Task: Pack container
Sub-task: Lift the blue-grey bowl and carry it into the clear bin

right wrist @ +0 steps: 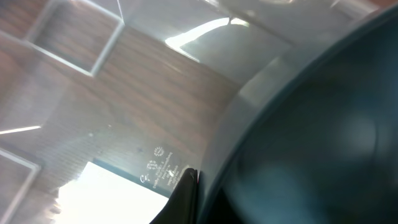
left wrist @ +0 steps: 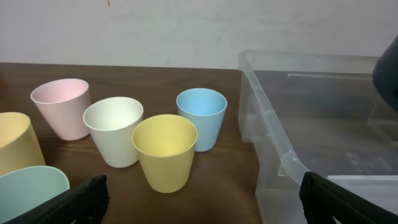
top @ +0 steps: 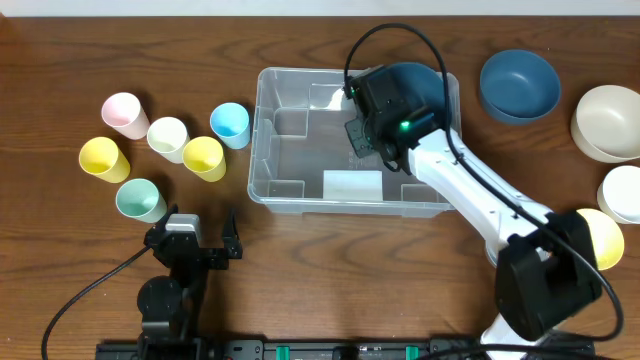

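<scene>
- Left gripper (top: 193, 242) rests at the table's near edge, jaws wide, holding nothing.
- Container (top: 262, 160) sits mid-table. Its white label (top: 352, 185) shows no legible print (the moulded marks (right wrist: 157, 169) beside it are too small to read).
- Right gripper (top: 390, 97) appears clamped on a dark blue bowl (top: 425, 80) in the container's far right corner. Crowded against the wall, the bowl could lodge on the rim or shove the container.

Counter (top: 60, 40): wood.
Left: pink cup (top: 124, 114), cream cup (top: 167, 137), blue cup (top: 229, 123), mint cup (top: 140, 199), two yellow cups (top: 204, 156).
Centre: container (top: 262, 140).
Right: blue bowl (top: 519, 85), cream bowl (top: 610, 122), white bowl (top: 625, 192), yellow bowl (top: 610, 240).
</scene>
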Motion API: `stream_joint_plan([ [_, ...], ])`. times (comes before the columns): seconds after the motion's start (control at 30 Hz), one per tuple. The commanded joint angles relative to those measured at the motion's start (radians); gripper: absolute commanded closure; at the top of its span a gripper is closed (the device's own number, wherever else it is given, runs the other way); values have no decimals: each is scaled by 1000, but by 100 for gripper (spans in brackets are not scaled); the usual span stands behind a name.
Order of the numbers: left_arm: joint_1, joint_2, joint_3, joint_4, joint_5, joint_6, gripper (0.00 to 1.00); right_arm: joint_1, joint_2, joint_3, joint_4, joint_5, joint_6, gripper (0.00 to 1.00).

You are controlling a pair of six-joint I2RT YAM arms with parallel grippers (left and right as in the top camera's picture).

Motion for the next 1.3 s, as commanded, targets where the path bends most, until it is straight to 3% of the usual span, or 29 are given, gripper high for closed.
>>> stream_joint_plan([
  [0.0,-3,-6,-29,-10,-11,9,2,4,32,8,-3,22,-5,98],
  [1.27,-3,-6,-29,-10,-11,9,2,4,87,2,-40,22,-5,99],
])
